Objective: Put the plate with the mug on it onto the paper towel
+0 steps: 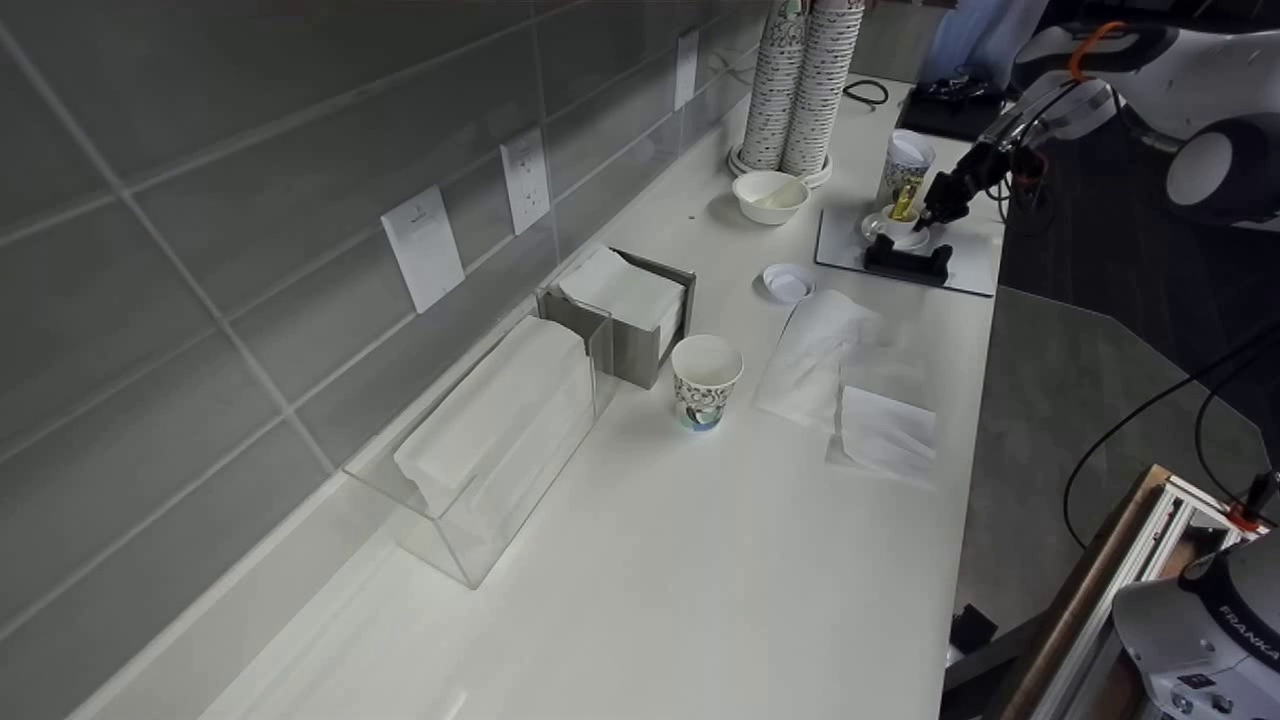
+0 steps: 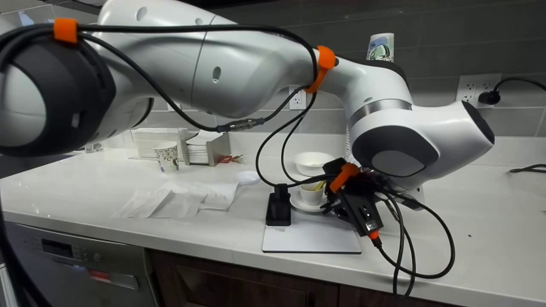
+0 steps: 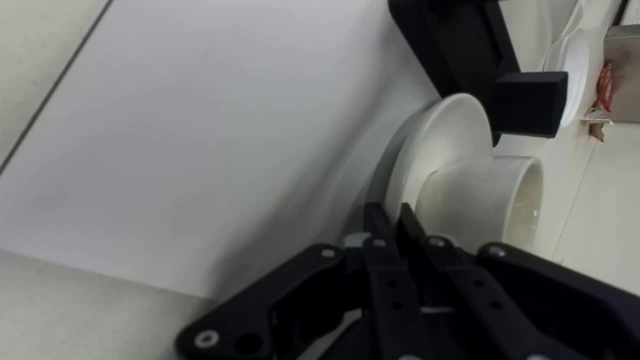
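The gripper (image 3: 392,212) is clamped on the rim of the plate (image 3: 447,135); in the wrist view one finger sits on the underside, the other on the mug side. The plate therefore reaches straight out from the fingertips, held at one edge only, and being round it has no long axis to line up. The mug (image 3: 465,205) stands on it just beside the upper finger, a yellow packet (image 1: 905,198) showing at its mouth. Beneath is a pale board (image 2: 315,236); whether the plate touches it, I cannot tell.

Roughly across the plate from the gripper comes a black stand (image 2: 278,213), and past that the paper towel (image 2: 181,200), flat on the desk (image 1: 740,560). The grasp looks made, the carry not; it likely calls for a level lift over the stand, since the mug could slide.

A lid (image 1: 789,283) lies just beside the towel, a paper cup (image 1: 706,385) on its wall side.
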Controlling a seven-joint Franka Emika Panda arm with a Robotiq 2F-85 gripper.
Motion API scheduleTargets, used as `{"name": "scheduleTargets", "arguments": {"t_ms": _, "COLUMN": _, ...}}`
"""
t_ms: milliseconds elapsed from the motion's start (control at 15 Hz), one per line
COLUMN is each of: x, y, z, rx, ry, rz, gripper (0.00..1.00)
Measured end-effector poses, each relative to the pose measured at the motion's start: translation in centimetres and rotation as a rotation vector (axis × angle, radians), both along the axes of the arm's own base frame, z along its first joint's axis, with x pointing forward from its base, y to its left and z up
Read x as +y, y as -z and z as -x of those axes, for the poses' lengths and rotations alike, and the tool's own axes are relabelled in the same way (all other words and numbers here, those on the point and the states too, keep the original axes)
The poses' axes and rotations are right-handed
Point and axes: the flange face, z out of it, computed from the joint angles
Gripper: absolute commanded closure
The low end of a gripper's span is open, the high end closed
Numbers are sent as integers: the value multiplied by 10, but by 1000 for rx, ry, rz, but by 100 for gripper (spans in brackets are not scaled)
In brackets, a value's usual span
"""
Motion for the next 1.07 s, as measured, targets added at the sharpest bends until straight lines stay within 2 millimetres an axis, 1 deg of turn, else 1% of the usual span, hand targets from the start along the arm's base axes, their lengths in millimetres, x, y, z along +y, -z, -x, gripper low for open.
{"name": "scheduleTargets", "arguments": {"t_ms": 467, "x": 8, "y": -2, "z": 10, "rx": 34, "ry": -51, "rz": -86, "gripper": 98}}
{"name": "scheduleTargets", "arguments": {"t_ms": 733, "x": 8, "y": -11, "z": 13, "rx": 19, "ry": -68, "rz": -114, "gripper": 98}}
{"name": "scheduleTargets", "arguments": {"t_ms": 1067, "x": 11, "y": -25, "z": 7, "rx": -22, "ry": -92, "rz": -113, "gripper": 98}}
